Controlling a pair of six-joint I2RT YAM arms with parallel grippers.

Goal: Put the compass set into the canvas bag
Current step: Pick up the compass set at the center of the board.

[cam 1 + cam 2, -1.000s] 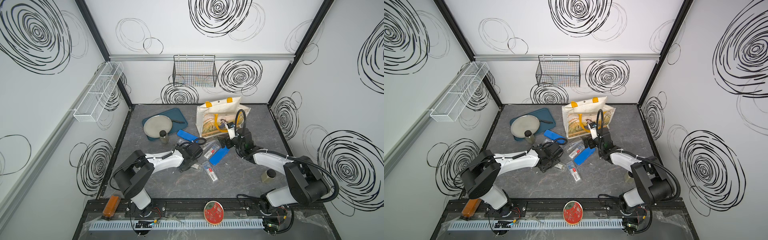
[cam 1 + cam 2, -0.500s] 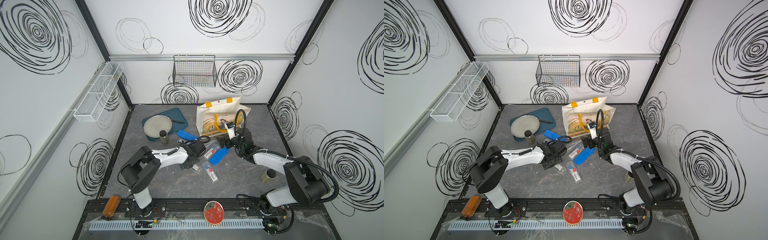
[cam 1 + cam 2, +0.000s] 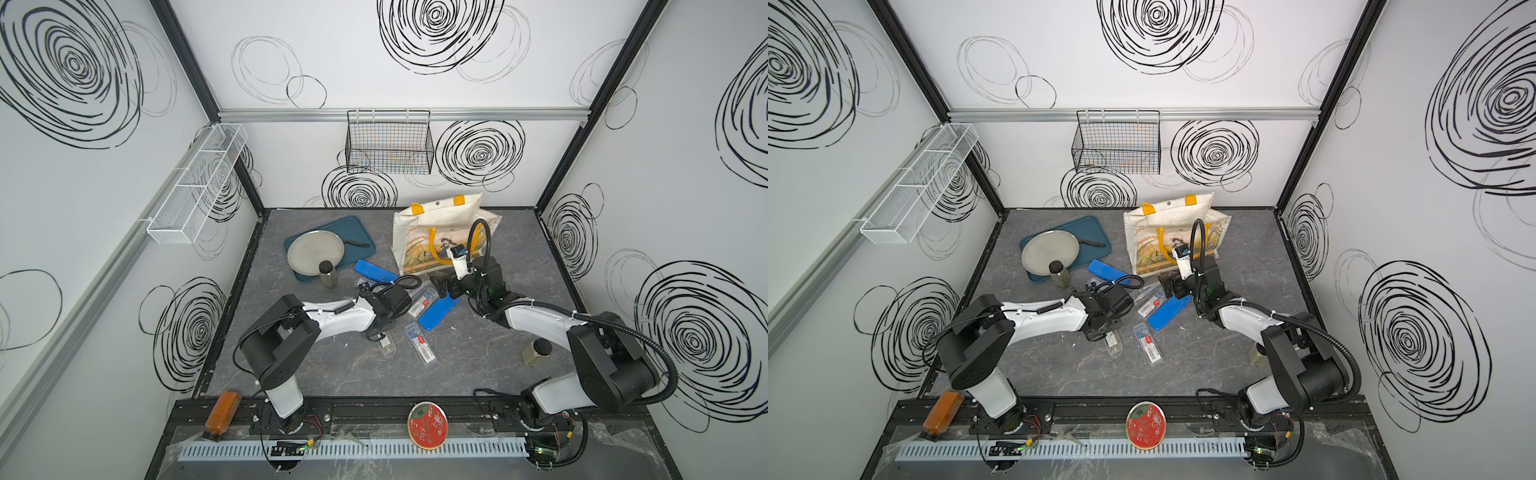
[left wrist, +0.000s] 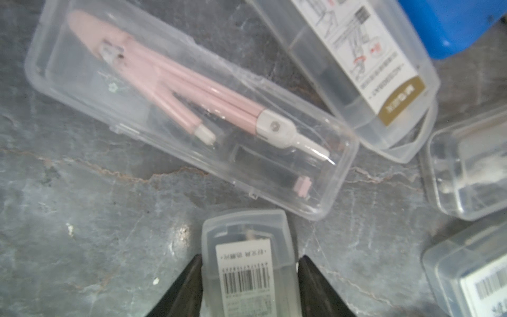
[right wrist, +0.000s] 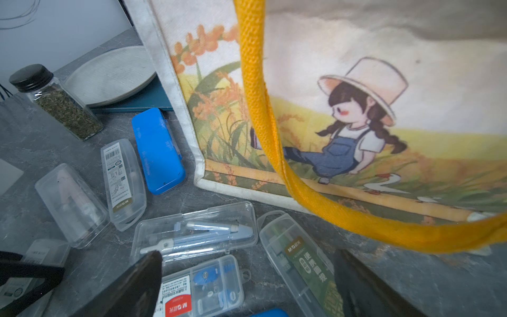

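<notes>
In both top views the cream-white canvas bag with yellow handles [image 3: 436, 226] [image 3: 1169, 226] stands at the back of the grey marbled tabletop [image 3: 478, 365], with a scatter of clear plastic cases lying in front of it. The left jaws reach down over the small clear plastic compass case with a barcode label [image 3: 386, 344] [image 3: 1113, 343], well apart from the bag, and the right jaws hang low just before the bag's front. In the left wrist view the left jaws pinch that case [image 4: 248, 260] across its narrow width, one against each long side. It lies flat on the tabletop near a longer clear case holding a pink compass [image 4: 189, 109]. In the right wrist view the right jaws stand wide apart, holding nothing, over a clear case with a blue compass [image 5: 194, 233], the bag's printed front [image 5: 356, 96] close ahead. The lift probably goes best straight up with a firm grip, since smooth plastic may slip. The case must then clear the bag's rim and drooping handle before release.
</notes>
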